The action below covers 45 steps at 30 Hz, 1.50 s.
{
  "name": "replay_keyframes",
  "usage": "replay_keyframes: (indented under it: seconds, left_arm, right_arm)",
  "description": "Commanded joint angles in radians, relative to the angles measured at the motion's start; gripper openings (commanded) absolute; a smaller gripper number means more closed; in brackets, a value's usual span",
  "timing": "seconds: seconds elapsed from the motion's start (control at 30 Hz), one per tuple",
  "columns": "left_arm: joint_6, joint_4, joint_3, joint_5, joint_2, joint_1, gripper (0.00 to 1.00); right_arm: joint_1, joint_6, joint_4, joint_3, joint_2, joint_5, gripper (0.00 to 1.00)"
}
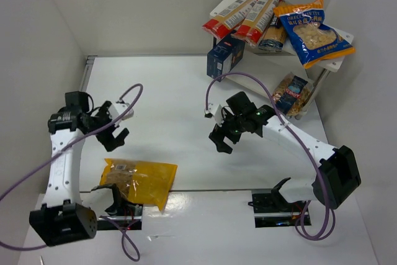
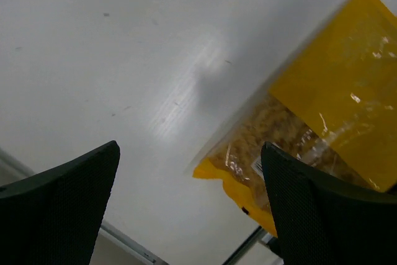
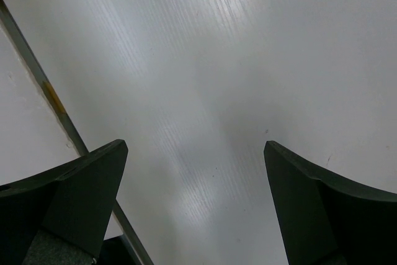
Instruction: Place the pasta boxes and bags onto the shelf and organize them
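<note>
We find one pack not yet on the shelf [image 1: 218, 9]: the yellow bag [image 1: 139, 181], lying flat on the table [image 1: 161, 103] at the lower left of the top view, close to the near edge. The left end effector [image 1: 113, 130] hangs just beyond it, jaws spread wide and holding nothing. Its wrist view shows the bag's clear window at the lower right, beside one finger. The right end effector [image 1: 222, 142] sits mid-frame over bare table, likewise released and empty.

At the upper right, the top board carries the red-and-cream boxes [image 1: 234, 13] and the blue-and-orange bag [image 1: 313, 32]. The small clear bag [image 1: 291, 94] sits on the lower tier. The dark blue box [image 1: 224, 56] is at the shelf's left end; we cannot tell what it rests on.

We judge the yellow bag to be light and soft, with slick film and loose, brittle pasta that will shift. We would pinch it across its narrow width where the contents bulk up, squeezing gently. Held by a flat sealed end, it would likely sag and swing.
</note>
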Motion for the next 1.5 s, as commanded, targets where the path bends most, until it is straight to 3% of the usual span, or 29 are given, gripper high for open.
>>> replay_keyframes:
  seconds: [0.0,0.13,0.27,0.4,0.43,0.53,0.63,0.73,1.0,1.3,1.47]
  left_arm:
    - [0.313,-0.242,0.03,0.008,0.115,-0.062,1.0]
    - [0.269,-0.219,-0.001,-0.013,0.218,-0.152,1.0]
    - [0.145,-0.032,-0.056,-0.062,0.182,-0.183,1.0]
    - [-0.155,0.279,-0.151,-0.148,-0.042,-0.147,1.0]
    - [-0.311,0.381,-0.163,-0.185,-0.082,-0.136,1.0]
    - [-0.561,0.466,-0.148,-0.317,-0.18,-0.098,1.0]
    - [-0.744,0.503,-0.128,-0.572,-0.24,-0.049,1.0]
    - [-0.831,0.533,-0.14,-0.689,-0.283,-0.006,1.0]
    - [-0.86,0.562,-0.151,-0.71,-0.291,0.154,1.0]
    - [-0.869,0.58,-0.151,-0.7,-0.283,0.208,1.0]
    - [-0.86,0.589,-0.16,-0.678,-0.283,0.208,1.0]
  right_arm:
    - [0.01,-0.009,0.016,0.003,-0.005,0.004,0.99]
    - [0.01,-0.009,0.007,0.003,0.013,0.004,0.99]
    - [0.01,-0.009,0.007,0.024,0.032,-0.016,0.99]
    - [0.01,-0.009,0.044,0.067,0.058,-0.114,0.99]
    - [0.01,-0.009,0.056,0.085,0.096,-0.175,0.99]
    - [0.072,0.037,0.105,0.19,0.204,-0.228,0.99]
    - [0.187,0.098,0.185,0.295,0.323,-0.185,0.99]
    - [0.325,0.111,0.223,0.391,0.428,-0.147,0.99]
    - [0.554,0.227,0.333,0.451,0.572,-0.131,0.99]
    - [0.606,0.293,0.381,0.47,0.705,-0.078,0.99]
    - [0.629,0.293,0.363,0.52,0.791,-0.133,0.99]
